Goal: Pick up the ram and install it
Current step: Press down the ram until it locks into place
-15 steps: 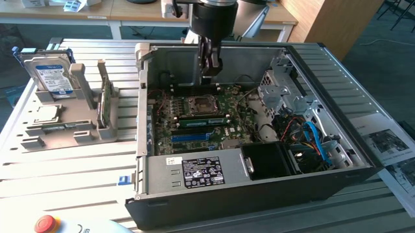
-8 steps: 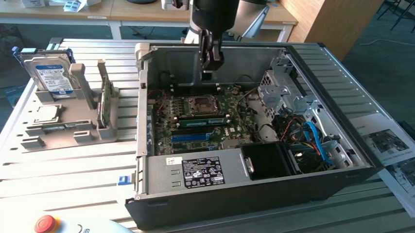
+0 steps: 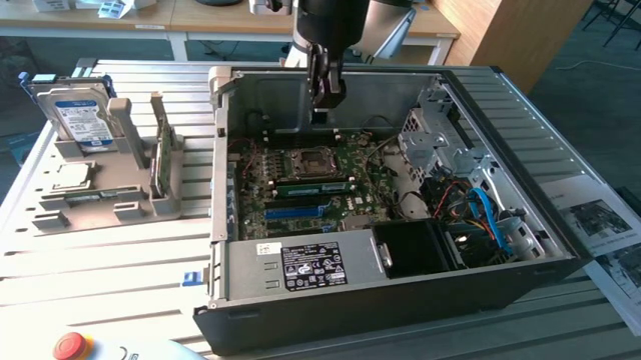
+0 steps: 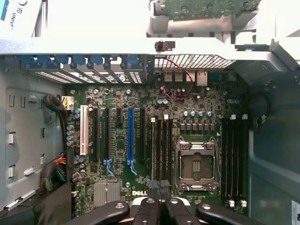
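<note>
I have the open computer case (image 3: 401, 300) in front of me, lying on its side on the slatted work table (image 3: 100, 255), with the motherboard (image 3: 300, 187) facing up and the silver-grey power supply (image 3: 300, 266) along the near wall. Off the exterior view's left of the case sits the grey parts holder (image 3: 120, 199), carrying the hard drive (image 3: 75, 112) with its blue-and-white label upright at the back and the small silver processor chip (image 3: 70, 176) lying flat in front of it. The ram (image 3: 158, 161) lies in the low slot at that holder's front, just in front of the processor chip, its long axis running from the exterior view's left to its right. My gripper (image 3: 326, 94) hangs inside the case above the far part of the board, over the empty CPU socket (image 4: 197, 164); its fingers are pressed together and carry nothing that I can see, and the wrist view shows the black fingers (image 4: 147, 211) closed over the socket area with the memory slots (image 4: 161, 143) and blue expansion slot (image 4: 130, 136) below. So the stick I need lies well apart from the gripper, toward the exterior view's left and outside the case wall, and lower than the fingertips. By my reading the pick has not been made: the ram is in its holder and the gripper is empty over the board.
</note>
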Robot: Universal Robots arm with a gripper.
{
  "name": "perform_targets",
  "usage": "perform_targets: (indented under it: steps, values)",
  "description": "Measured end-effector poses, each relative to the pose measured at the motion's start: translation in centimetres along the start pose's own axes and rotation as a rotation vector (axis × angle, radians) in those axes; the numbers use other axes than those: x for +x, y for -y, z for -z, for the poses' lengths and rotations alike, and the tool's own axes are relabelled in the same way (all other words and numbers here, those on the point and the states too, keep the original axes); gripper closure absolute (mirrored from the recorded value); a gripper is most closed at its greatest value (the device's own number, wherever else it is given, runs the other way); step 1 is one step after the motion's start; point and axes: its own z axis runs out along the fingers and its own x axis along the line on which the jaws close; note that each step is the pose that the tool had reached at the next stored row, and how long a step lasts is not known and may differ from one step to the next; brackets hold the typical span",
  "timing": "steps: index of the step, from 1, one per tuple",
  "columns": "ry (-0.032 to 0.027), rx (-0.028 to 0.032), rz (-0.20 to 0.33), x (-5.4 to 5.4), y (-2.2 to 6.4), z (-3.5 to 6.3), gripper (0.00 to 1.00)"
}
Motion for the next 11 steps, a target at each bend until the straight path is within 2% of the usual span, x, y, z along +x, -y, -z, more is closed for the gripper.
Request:
perform_targets:
  steps: [6,11]
  values:
    - [-0.0002,-0.0001,0.0,0.02,0.17,0.01,0.9]
    - [-0.0001,-0.0001,0.0,0.11,0.85,0.0,0.9]
